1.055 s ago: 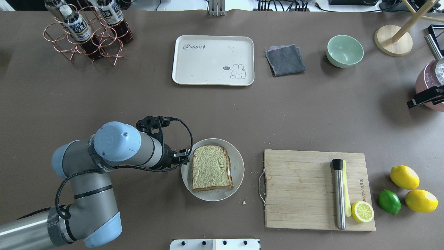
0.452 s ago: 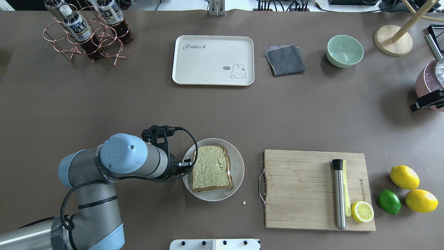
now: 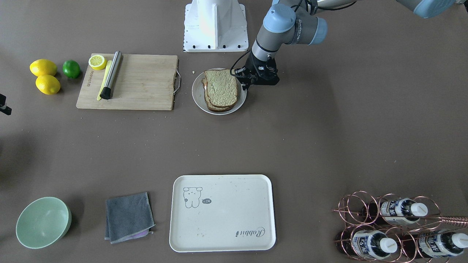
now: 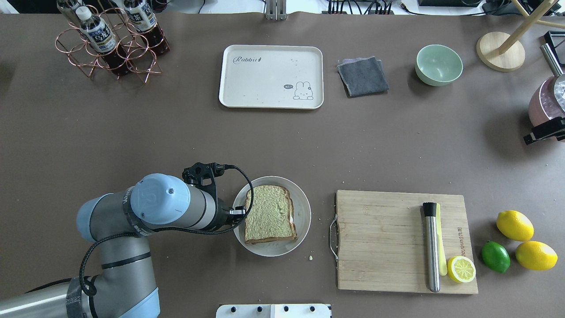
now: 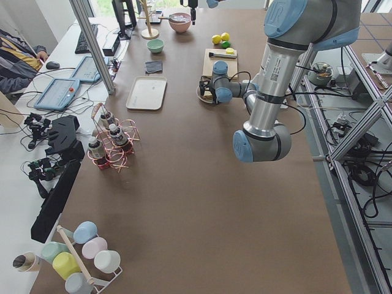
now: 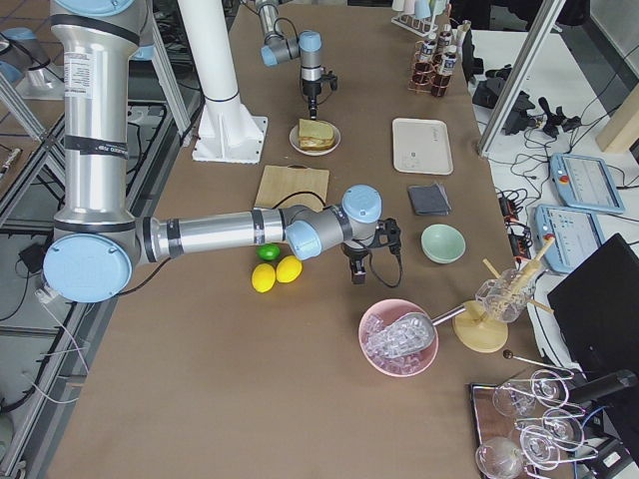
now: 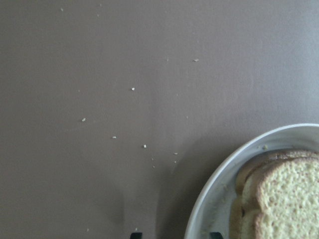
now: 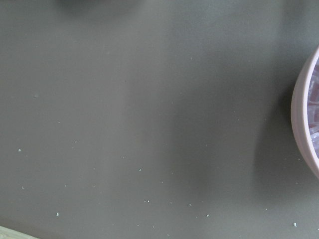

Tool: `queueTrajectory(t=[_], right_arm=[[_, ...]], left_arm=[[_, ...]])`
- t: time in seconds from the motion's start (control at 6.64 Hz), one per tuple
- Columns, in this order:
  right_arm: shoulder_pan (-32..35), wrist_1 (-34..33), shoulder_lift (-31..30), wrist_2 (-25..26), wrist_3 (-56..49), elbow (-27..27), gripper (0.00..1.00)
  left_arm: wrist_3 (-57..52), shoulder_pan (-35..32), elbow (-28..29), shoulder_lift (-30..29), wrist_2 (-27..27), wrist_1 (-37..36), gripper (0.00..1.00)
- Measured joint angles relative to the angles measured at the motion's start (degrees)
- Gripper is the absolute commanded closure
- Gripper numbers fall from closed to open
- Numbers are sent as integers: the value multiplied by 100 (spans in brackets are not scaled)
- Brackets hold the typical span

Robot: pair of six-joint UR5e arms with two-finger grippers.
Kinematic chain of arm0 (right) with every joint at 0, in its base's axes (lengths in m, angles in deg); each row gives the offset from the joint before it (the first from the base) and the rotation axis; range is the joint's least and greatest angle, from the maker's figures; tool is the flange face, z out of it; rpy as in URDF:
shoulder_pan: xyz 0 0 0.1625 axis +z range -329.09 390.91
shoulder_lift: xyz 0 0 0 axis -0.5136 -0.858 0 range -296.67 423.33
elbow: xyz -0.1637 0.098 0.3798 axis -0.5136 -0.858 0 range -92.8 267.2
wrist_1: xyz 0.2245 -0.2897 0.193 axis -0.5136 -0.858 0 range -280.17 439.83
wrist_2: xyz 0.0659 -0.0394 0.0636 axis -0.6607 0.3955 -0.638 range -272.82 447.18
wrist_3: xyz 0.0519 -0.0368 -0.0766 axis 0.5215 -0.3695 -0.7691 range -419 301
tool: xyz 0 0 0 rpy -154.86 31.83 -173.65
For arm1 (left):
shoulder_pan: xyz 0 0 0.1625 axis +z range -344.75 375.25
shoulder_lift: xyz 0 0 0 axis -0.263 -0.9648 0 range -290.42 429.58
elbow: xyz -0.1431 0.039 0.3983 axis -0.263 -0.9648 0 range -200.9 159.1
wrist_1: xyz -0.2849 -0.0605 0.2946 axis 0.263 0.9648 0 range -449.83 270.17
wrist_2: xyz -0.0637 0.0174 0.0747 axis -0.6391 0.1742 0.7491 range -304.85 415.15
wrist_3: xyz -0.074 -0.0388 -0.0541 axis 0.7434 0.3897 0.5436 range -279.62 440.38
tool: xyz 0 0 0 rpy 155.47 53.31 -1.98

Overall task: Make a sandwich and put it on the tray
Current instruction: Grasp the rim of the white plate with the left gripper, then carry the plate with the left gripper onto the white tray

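At lower centre of the overhead view, the left gripper [image 4: 237,213] is hanging with its fingers nearly closed at the plate's [image 4: 303,207] left rim. It is apparently closing to pinch the rim there, while the tray [image 4: 265,79] is lying well apart at upper centre.

Left claw [image 4: 237,212] pulled back toward the robot base along the plate [image 4: 306,216] rim. It was level with the far part of the sandwich [image 4: 269,214]; now the sandwich's middle sits right beside it. Wrist and elbow followed. Right claw [image 4: 544,131] drifted slightly baseward by the pink bowl [image 4: 540,106].
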Motion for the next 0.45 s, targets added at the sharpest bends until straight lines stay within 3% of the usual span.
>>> queueTrajectory(t=[0.45], right_arm=[[3,2,0,-69,0,55,1]], left_arm=[[81,-137,-57,-64,-19,1,100]])
